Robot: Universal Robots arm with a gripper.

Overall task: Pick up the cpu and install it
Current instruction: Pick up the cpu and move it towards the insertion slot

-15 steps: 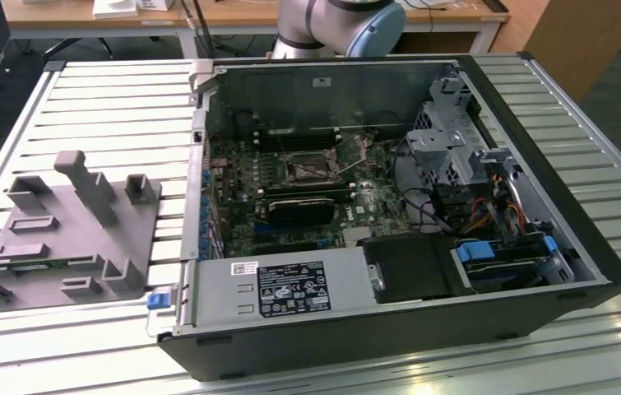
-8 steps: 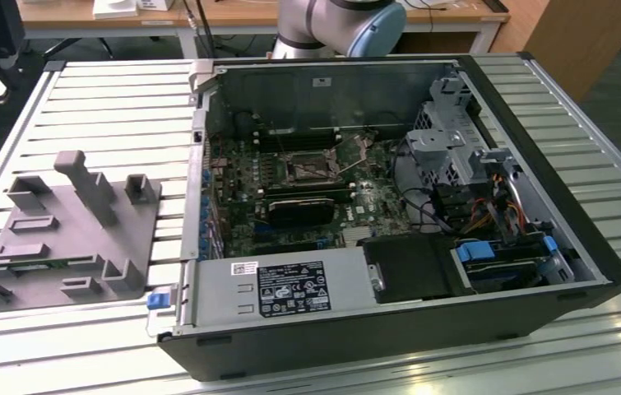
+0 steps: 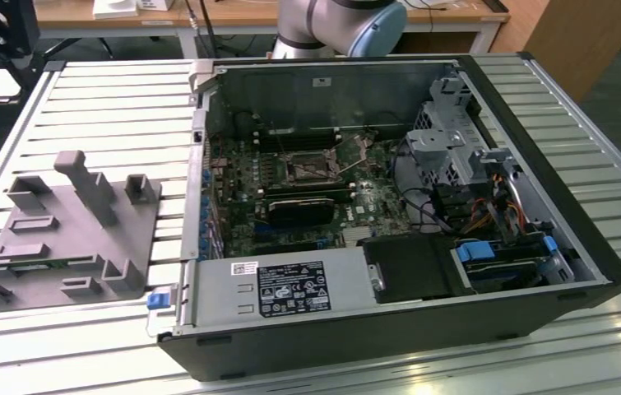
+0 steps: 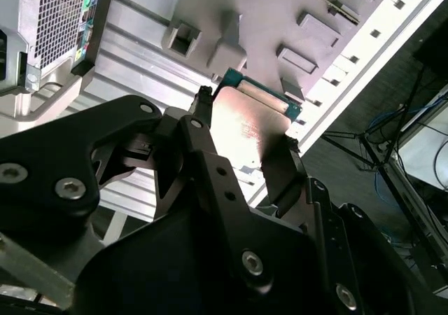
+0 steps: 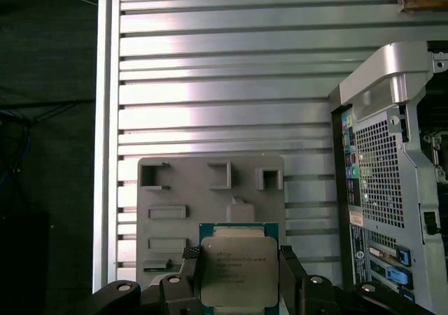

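The hand (image 5: 238,259) is closed partway, its two black fingers (image 5: 289,269) pressed against opposite edges of the cpu (image 5: 238,269). They are only as far apart as the chip is wide. The cpu sits between the fingertips with its shiny silver top facing the first wrist view's camera and its thin green border showing around the metal. In the second wrist view the hand (image 4: 246,119) grips the same chip (image 4: 248,122), which catches a bright glare, with one green edge showing at the end farthest from the wrist.

Beyond the fingertips and beneath the hand lies the grey plastic fixture (image 5: 210,203), with its recesses and upright posts. It rests flat on the slatted metal surface (image 5: 210,70) and looks well below the held chip. Off to one side of the hand stands the computer case (image 5: 385,175), its perforated rear panel turned toward the hand.

In the exterior view the fixture (image 3: 63,239) lies on the surface (image 3: 102,107) just beside the open case (image 3: 398,189). Inside the case, the motherboard's square socket frame (image 3: 312,169) lies exposed. The arm's base (image 3: 338,25) rises behind the case.
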